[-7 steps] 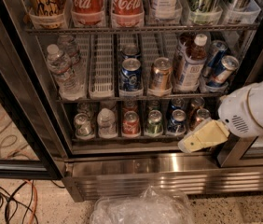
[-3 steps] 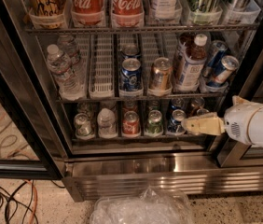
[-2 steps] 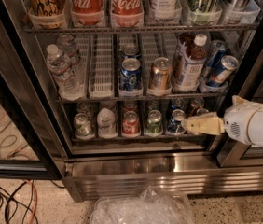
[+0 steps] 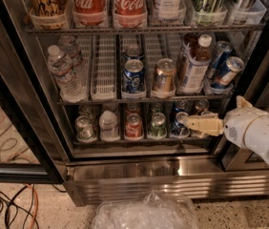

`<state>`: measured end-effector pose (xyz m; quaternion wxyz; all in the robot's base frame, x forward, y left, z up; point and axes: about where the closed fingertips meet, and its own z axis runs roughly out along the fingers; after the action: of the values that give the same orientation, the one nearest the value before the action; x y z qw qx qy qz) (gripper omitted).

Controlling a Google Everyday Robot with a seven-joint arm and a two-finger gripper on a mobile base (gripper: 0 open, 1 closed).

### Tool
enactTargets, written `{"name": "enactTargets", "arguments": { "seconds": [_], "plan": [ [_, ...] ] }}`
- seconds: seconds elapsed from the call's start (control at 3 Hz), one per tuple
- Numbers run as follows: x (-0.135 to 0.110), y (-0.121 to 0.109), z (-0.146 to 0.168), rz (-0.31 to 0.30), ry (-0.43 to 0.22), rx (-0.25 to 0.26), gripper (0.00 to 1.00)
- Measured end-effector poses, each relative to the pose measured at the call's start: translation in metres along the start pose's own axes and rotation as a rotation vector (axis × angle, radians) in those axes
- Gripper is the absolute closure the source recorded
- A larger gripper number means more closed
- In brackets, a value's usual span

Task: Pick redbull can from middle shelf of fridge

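Observation:
Two slim blue-and-silver redbull cans lean at the right end of the middle shelf of the fridge, beside a white-capped bottle. My gripper is cream-coloured and reaches in from the right on a white arm. It points left at the height of the lower rack of small cans, below and left of the redbull cans and touching none of them. It holds nothing that I can see.
The middle shelf also holds water bottles, a white slotted tray, a wider blue soda can and a gold can. Cola cans stand above. A crumpled plastic bag and cables lie on the floor.
Over the earlier frames my gripper came down and moved left to the front of the lower rack. In the last second it has moved further in and a little down. The cans have not moved.

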<state>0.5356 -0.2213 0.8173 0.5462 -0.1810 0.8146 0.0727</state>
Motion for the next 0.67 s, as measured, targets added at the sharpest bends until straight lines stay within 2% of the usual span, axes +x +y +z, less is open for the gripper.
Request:
{"name": "enactTargets", "arguments": {
  "seconds": [0.33,0.67],
  "plan": [
    [-0.012,-0.010,0.004,-0.019,-0.099,0.065,0.00],
    [-0.033,-0.001,0.004,-0.036,-0.207,0.082,0.00]
  ]
}}
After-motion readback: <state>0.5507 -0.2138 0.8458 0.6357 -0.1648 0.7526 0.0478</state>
